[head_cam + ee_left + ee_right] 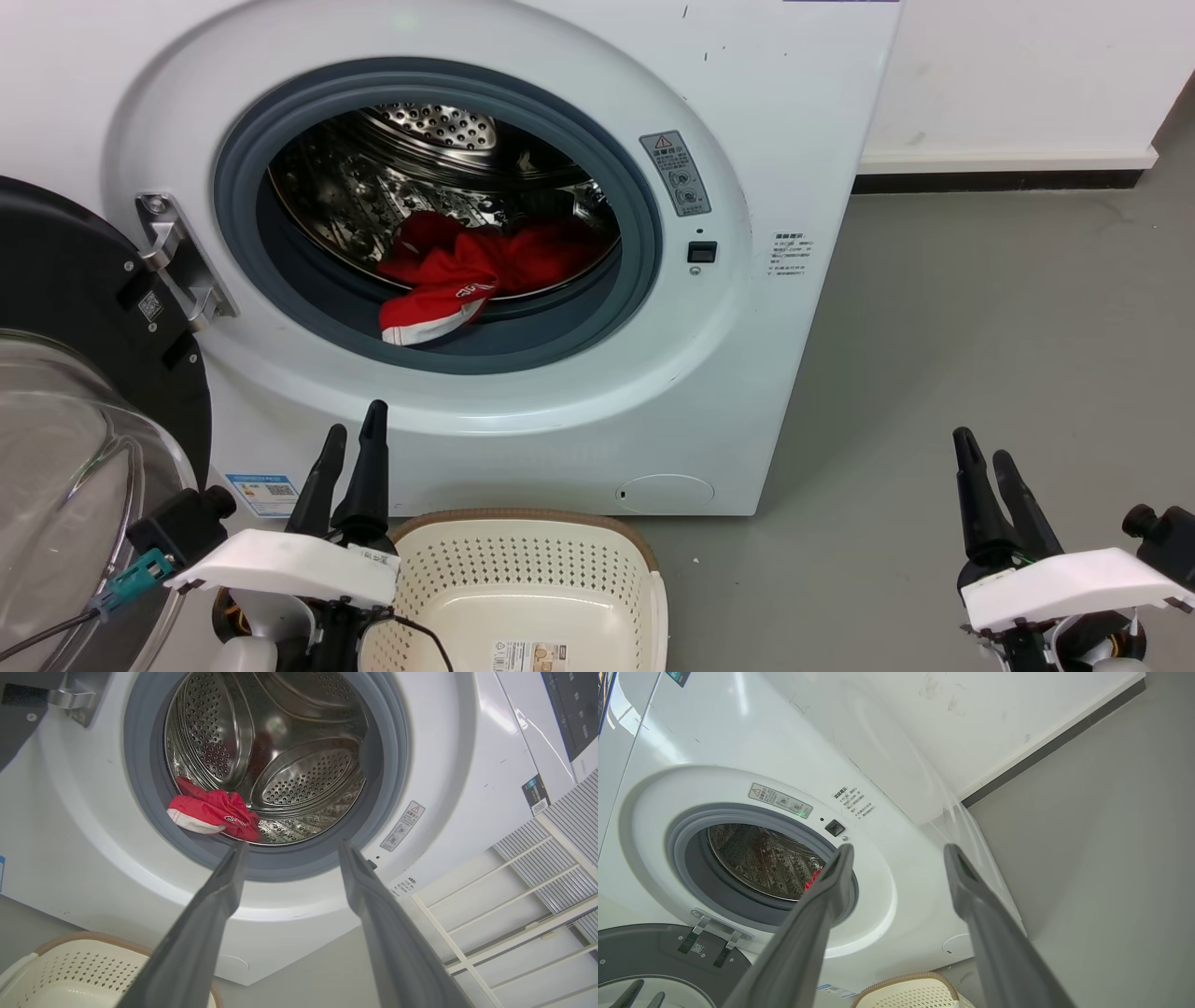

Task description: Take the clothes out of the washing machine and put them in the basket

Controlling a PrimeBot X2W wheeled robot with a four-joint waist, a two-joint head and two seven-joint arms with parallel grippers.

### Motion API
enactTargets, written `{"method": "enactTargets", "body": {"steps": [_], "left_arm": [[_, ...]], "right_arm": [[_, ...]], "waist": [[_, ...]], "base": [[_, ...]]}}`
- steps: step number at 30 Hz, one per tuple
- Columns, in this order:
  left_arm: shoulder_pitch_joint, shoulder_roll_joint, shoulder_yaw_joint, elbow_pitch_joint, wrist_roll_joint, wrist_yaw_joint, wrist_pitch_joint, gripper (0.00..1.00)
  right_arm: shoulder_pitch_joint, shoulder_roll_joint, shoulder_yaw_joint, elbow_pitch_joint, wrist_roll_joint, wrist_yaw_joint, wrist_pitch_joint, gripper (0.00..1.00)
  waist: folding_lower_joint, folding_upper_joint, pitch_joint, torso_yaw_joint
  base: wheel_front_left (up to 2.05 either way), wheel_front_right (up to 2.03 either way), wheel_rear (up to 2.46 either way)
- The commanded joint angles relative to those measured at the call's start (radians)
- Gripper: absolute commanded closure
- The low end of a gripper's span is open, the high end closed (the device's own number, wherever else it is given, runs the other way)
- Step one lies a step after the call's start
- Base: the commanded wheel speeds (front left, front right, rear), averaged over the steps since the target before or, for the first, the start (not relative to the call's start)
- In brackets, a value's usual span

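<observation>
Clothes (467, 266) heaped in washer (766, 140) drum, 6 o'clock, trim draped over seal. Door (84, 308) open at 9. Basket (523, 565) on floor below porthole. Left gripper (356, 420) at 7, just beside basket, jaws apart, gripping nothing. Right gripper (981, 446) at 4, same.

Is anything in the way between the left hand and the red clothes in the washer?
Nothing visible does. The door stands swung aside, and the clothes lie at the front lip of the drum, ahead of the open left hand.
</observation>
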Motion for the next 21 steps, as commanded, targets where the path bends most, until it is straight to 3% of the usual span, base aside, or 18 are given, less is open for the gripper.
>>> {"method": "enactTargets", "body": {"steps": [1,21], "left_arm": [[-0.021,0.012,-0.003,-0.018,0.048,0.000,-0.012,0.00],[-0.030,0.047,-0.048,-0.024,0.330,0.033,-0.070,0.00]], "right_arm": [[-0.011,0.000,0.004,-0.010,-0.048,0.000,-0.013,0.00],[-0.002,0.003,0.007,-0.023,-0.345,0.000,-0.069,0.00]], "waist": [[0.0000,0.0000,0.001,0.000],[0.0000,0.0000,0.002,0.002]], "base": [[0.00,0.00,0.00],[0.00,0.00,0.00]]}}
